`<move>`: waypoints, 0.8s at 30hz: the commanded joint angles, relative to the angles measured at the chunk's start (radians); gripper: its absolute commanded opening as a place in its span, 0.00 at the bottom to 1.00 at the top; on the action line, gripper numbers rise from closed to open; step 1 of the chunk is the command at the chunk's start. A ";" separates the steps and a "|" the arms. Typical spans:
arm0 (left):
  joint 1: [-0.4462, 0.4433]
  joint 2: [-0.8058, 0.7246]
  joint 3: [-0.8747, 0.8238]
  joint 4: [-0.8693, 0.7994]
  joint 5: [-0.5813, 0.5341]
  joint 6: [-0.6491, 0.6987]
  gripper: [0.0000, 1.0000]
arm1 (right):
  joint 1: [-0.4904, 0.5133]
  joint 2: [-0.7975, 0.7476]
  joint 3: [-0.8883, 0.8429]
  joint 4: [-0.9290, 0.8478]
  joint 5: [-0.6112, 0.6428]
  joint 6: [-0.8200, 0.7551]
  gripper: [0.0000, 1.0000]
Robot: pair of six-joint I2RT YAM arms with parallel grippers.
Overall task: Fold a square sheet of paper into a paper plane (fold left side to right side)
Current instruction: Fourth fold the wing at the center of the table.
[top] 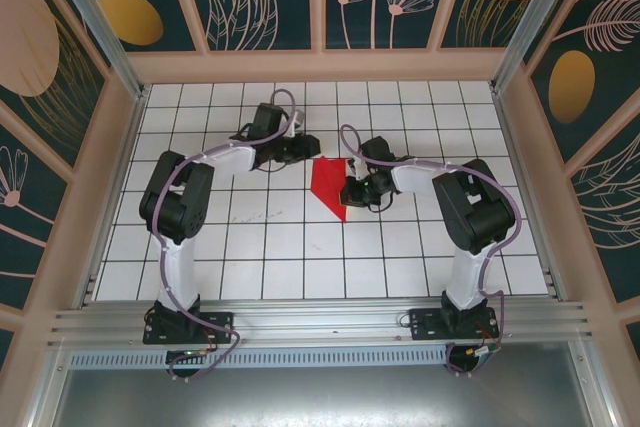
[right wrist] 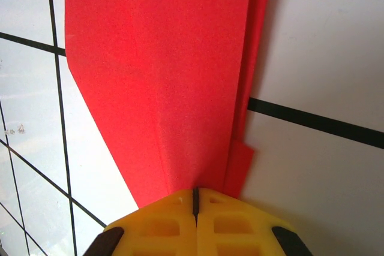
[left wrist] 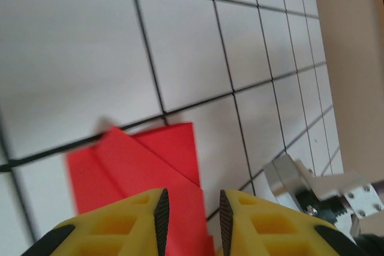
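The red sheet of paper (top: 328, 185) lies on the white grid table, folded into a pointed paper-plane shape with its tip toward the near side. My left gripper (top: 305, 152) hovers at its far edge. In the left wrist view its yellow jaws (left wrist: 191, 214) stand a little apart over the layered red paper (left wrist: 138, 166), clamping nothing. My right gripper (top: 352, 190) is at the paper's right edge. Its jaws (right wrist: 195, 199) are shut, the tips lying on the red paper (right wrist: 168, 70) where a crease runs up to them.
The white grid table (top: 250, 247) is walled by wooden frames on three sides. Part of the right arm's wrist (left wrist: 312, 190) shows close beside the left fingers. An aluminium rail (top: 320, 322) runs along the near edge.
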 commanded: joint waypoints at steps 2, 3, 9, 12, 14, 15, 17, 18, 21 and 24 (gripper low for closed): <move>-0.049 0.086 0.016 0.049 0.063 -0.006 0.32 | 0.006 0.087 -0.031 -0.114 0.144 -0.009 0.00; -0.058 0.105 0.031 0.050 0.065 -0.008 0.32 | 0.006 0.086 -0.030 -0.116 0.144 -0.009 0.00; -0.073 0.178 0.075 0.055 0.042 -0.020 0.32 | 0.006 0.084 -0.035 -0.115 0.142 -0.010 0.00; -0.073 0.190 0.072 0.025 0.008 -0.004 0.32 | 0.006 0.070 -0.041 -0.099 0.129 -0.013 0.00; -0.073 0.193 0.062 0.013 -0.003 0.002 0.32 | 0.003 0.049 -0.043 -0.083 0.117 -0.016 0.00; -0.073 0.193 0.055 0.014 -0.006 0.001 0.32 | 0.002 0.027 -0.046 -0.071 0.107 -0.015 0.00; -0.073 0.194 0.040 0.012 -0.014 0.003 0.32 | -0.005 -0.024 -0.051 -0.050 0.094 -0.009 0.00; -0.073 0.195 0.039 0.004 -0.020 0.007 0.32 | -0.010 -0.050 -0.052 -0.042 0.080 -0.005 0.00; -0.073 0.200 0.039 -0.019 -0.034 0.019 0.32 | -0.019 -0.114 -0.047 -0.017 0.031 0.010 0.00; -0.073 0.199 0.039 -0.041 -0.050 0.032 0.32 | -0.016 -0.133 -0.048 0.055 -0.065 0.059 0.00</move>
